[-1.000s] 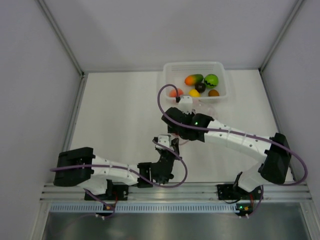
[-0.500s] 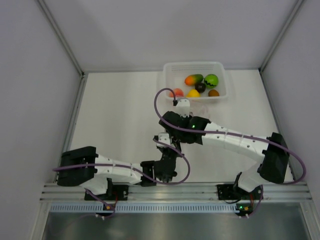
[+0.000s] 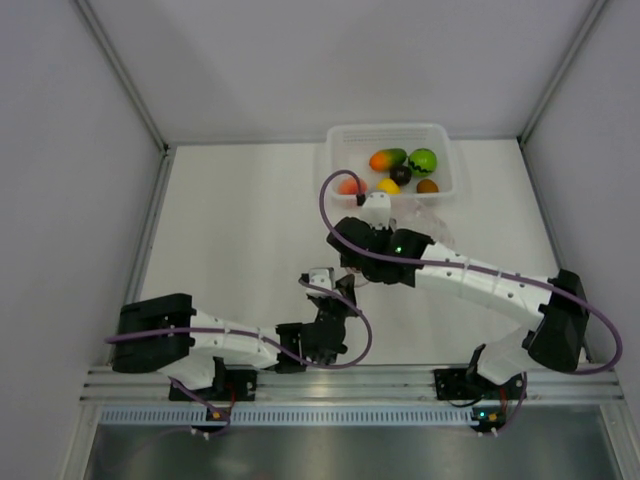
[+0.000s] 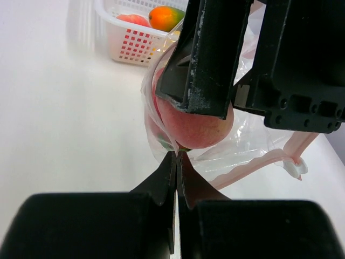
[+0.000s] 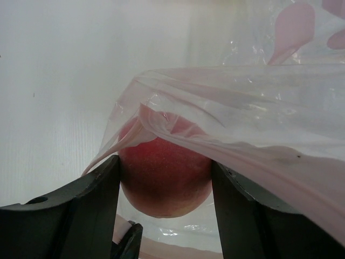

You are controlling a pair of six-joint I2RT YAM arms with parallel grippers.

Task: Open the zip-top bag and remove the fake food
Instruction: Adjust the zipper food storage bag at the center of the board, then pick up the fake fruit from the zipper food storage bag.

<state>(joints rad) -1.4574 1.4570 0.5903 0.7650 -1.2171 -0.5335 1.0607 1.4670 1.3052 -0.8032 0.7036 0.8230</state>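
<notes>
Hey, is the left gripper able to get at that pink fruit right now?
Probably not: the left gripper is shut on the zip-top bag just below it, and the right gripper clamps the pink fruit from both sides.

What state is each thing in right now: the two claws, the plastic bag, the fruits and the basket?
left gripper, shut, pinching the bag's film.
right gripper, closed around the pink-red fruit.
pink-red fruit, gripped, with bag film draped over it.
zip-top bag, crumpled, its zip strip hanging loose.
tray, upright on the table.
six other fruits, lying in the tray.
</notes>
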